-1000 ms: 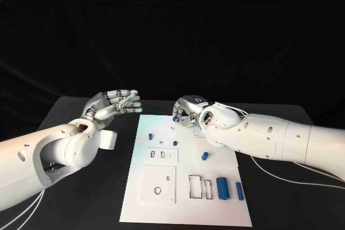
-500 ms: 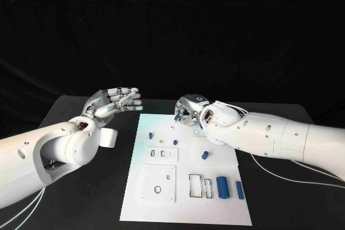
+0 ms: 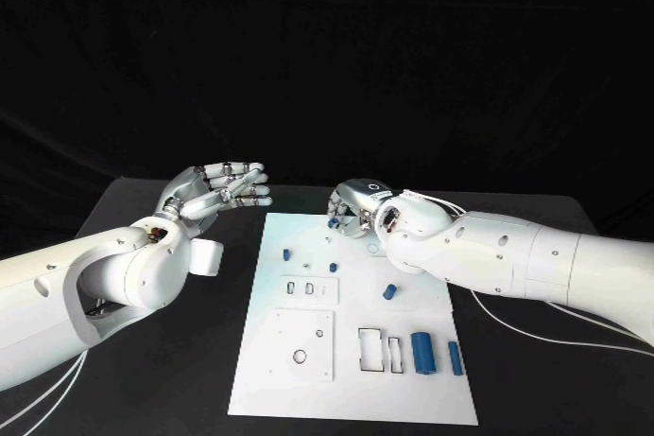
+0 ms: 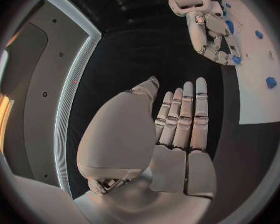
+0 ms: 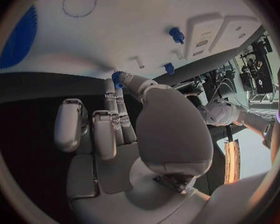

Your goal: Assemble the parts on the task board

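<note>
Right hand (image 3: pixel 363 209) pinches a small blue part (image 5: pixel 119 77) over the task board (image 3: pixel 409 360).

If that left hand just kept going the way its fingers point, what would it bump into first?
Probably the right hand. The left hand is open off the task board's far left corner, fingers aimed across toward it. Depth is unclear, so it might pass behind.

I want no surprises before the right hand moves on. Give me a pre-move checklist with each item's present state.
1. Right hand at the far edge of the task board: ok.
2. Small blue part at the right hand's fingertips: ok, in contact; firmly pinched: cannot tell.
3. Left hand off the board, fingers apart, holding nothing: ok.
4. Loose blue parts lying on the board, away from both hands: ok.
5. Board slots unobstructed: ok.
</note>
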Controlling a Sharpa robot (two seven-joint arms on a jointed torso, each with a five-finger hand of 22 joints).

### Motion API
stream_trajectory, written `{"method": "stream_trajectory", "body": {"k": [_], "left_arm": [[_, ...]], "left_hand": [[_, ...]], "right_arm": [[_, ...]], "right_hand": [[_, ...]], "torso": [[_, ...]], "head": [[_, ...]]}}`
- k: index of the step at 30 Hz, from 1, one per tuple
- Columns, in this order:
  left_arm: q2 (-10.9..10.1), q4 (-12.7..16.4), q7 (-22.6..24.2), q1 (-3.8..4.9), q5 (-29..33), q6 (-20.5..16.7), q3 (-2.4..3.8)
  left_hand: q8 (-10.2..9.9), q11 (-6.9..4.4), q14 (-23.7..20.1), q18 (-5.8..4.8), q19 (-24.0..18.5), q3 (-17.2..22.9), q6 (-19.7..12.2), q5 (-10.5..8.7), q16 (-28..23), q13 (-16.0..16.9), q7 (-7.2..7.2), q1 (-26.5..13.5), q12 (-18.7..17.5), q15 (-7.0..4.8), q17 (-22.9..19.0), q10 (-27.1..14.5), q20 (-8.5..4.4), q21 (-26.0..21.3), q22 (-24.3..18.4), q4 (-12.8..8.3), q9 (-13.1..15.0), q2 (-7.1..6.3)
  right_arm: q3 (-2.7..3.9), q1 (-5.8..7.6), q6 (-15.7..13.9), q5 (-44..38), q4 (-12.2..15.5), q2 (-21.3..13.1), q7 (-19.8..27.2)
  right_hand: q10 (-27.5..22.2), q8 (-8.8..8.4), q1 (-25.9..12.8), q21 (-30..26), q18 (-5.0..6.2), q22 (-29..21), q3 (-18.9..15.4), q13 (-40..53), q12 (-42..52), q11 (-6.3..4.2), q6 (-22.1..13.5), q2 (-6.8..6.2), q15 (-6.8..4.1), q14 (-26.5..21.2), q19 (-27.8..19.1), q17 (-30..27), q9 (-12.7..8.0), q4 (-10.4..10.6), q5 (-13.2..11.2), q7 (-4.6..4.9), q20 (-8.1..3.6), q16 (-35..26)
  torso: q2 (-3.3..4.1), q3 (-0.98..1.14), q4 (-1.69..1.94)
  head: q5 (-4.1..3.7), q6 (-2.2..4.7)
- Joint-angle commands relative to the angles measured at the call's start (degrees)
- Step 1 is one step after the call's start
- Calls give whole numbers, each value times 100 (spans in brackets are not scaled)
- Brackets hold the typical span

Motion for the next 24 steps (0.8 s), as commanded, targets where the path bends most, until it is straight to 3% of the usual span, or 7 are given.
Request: {"method": "stream_trajectory", "body": {"k": [1, 12, 15, 17, 19, 20, 24], "left_arm": [[6, 18, 26, 13, -22, 106, 6], [8, 15, 25, 26, -22, 106, 6], [7, 14, 23, 29, -22, 105, 6], [6, 11, 23, 30, -22, 104, 6], [4, 6, 22, 31, -22, 104, 6], [2, 3, 22, 31, -22, 103, 6], [-7, -12, 22, 32, -22, 100, 6]], "left_hand": [[-36, 19, -18, 58, 39, 35, 16, -37, -33, -5, 95, 4, -16, 13, 5, 22, 5, 32, 5, 7, -5, -46], [-42, 20, -25, 57, 29, 46, 20, -39, -52, -3, 94, 4, -36, 16, 12, 33, 7, 33, 2, -2, -7, -51], [-42, 20, -25, 57, 29, 46, 20, -39, -52, -3, 94, 4, -36, 16, 12, 33, 7, 33, 2, -2, -7, -51], [-42, 20, -25, 57, 29, 46, 20, -39, -52, -3, 94, 4, -36, 16, 12, 33, 7, 33, 2, -2, -7, -51], [-42, 20, -25, 57, 29, 46, 20, -39, -52, -3, 94, 4, -36, 16, 12, 33, 7, 33, 2, -2, -7, -51], [-42, 20, -25, 57, 29, 46, 20, -39, -52, -3, 94, 4, -36, 16, 12, 33, 7, 33, 2, -2, -7, -51], [-42, 20, -25, 57, 29, 46, 20, -39, -52, -3, 94, 4, -36, 16, 12, 33, 7, 33, 2, -2, -7, -51]], "right_arm": [[-2, -8, 127, -8, 1, 15, 41], [-7, -12, 327, -5, -96, 78, -34], [-10, -12, 234, -4, -142, 90, -11], [-11, -12, 138, -4, -137, 79, 23], [-11, -12, 59, -5, -98, 45, 51], [-11, -12, 27, -6, -72, 21, 59], [-12, -11, -94, -8, 129, -170, 65]], "right_hand": [[-18, 39, -51, -6, -86, -5, 26, 4, 38, -4, -15, 28, -10, 410, -18, 429, 318, -8, 12, 5, -19, 16], [-206, -36, -164, -76, -67, -87, 69, -27, 28, 63, -199, -65, 46, 399, -86, 387, 360, 29, 14, 81, 23, 8], [-714, -349, -323, -313, -4, -400, 86, -133, 18, 233, -702, -290, 196, 348, -296, 202, 288, 104, 21, 276, 135, -59], [-988, -556, -373, -500, 52, -635, -53, -190, 28, 284, -1020, -417, 238, 290, -449, -5, 220, 122, 7, 293, 197, -145], [-1386, -819, -224, -830, 134, -1006, -846, -260, 39, 295, -1419, -372, 240, 204, -659, -344, 124, 122, 21, 244, 217, -300], [-1441, -871, 120, -917, 145, -1043, -1767, -250, 62, 312, -1434, -113, 248, 207, -626, -400, 100, 225, 43, 173, 226, -323], [-1394, -855, 347, -931, 133, -1011, -2107, -227, 67, 288, -1327, -38, 238, 216, -576, -391, 98, 345, 52, 207, 221, -310]], "torso": [[2, -2, 0], [2, -1, -4], [2, -2, -9], [1, 1, -12], [0, 4, -14], [-2, 5, -15], [-6, 7, -32]], "head": [[-1, -8], [1, -22], [7, -15], [18, -8], [23, -6], [24, -5], [37, 3]]}}
